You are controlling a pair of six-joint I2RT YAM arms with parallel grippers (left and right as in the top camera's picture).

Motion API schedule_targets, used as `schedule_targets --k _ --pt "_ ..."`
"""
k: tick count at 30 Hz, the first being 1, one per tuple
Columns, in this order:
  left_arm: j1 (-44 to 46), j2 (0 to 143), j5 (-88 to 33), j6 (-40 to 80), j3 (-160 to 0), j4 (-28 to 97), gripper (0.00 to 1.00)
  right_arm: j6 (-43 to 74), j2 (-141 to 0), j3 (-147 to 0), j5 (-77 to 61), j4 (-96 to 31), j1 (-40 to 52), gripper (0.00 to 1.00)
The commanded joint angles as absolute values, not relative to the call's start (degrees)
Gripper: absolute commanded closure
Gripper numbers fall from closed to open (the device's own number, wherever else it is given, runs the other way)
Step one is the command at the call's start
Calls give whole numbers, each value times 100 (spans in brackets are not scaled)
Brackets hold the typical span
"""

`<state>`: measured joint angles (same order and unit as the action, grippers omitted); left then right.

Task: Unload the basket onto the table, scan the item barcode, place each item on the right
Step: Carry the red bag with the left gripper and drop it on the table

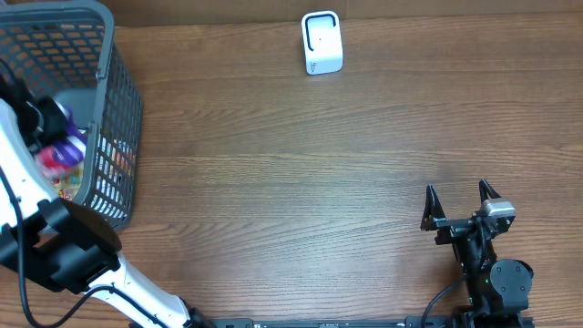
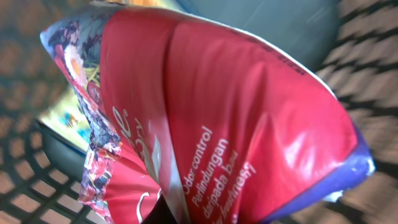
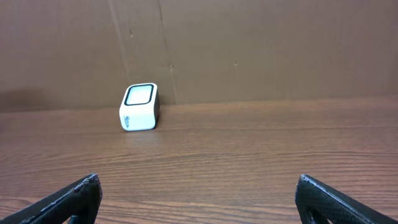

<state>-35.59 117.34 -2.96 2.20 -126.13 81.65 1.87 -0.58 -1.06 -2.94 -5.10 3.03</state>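
At the far left of the overhead view, a grey mesh basket (image 1: pixel 123 100) stands on the wooden table (image 1: pixel 291 182), and the white left arm (image 1: pixel 20 173) reaches down into it, where a pink and purple packet (image 1: pixel 60 155) hangs from the gripper above other goods. A small white scanner (image 1: pixel 321 43) sits upright near the table's far edge, well apart from the basket. The right gripper (image 1: pixel 460 202) hovers at the near right corner, jaws spread wide and holding nothing. In the left wrist view, the packet fills nearly the whole frame (red face, purple edge, white lettering that begins "Odor control"), with the basket's mesh blurred behind it. The left gripper (image 2: pixel 163 215) is pressed together, and the packet's creased lower end runs into its dark tip at the bottom of the frame, pinched there. No barcode shows on the visible face. In the right wrist view, the two black fingers (image 3: pixel 68 199) stand far apart above bare wood, and the scanner faces them in front of a brown cardboard wall (image 3: pixel 261 50).
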Motion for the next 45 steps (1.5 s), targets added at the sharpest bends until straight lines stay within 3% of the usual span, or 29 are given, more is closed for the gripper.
schedule_targets --k 1,11,19,25,30,36,43,44,45 --pt "-3562 11605 -985 344 -13703 8409 96 165 -16 -45 -261 -467 327 0" --pt "-3238 10707 -3568 340 -15168 8652 96 165 -16 -45 -261 -467 327 0" --pt "-1332 10110 -3636 340 -15165 8737 96 165 -16 -47 -261 -467 327 0" --pt "626 10654 -2749 340 -15063 9682 96 165 -16 -47 -261 -467 327 0" --pt "2012 11323 -1514 764 -14376 9437 96 165 -16 -45 -261 -467 327 0" --pt "2735 12462 5 1599 -13850 9397 96 165 -16 -45 -261 -467 327 0" --pt "2943 13817 148 1636 -13804 9378 96 165 -16 -45 -261 -467 327 0" --pt "2941 13963 141 1638 -13804 9380 86 165 -16 -45 -261 -467 327 0" --pt "2943 14081 139 1636 -13804 9400 64 165 -16 -45 -261 -467 327 0"
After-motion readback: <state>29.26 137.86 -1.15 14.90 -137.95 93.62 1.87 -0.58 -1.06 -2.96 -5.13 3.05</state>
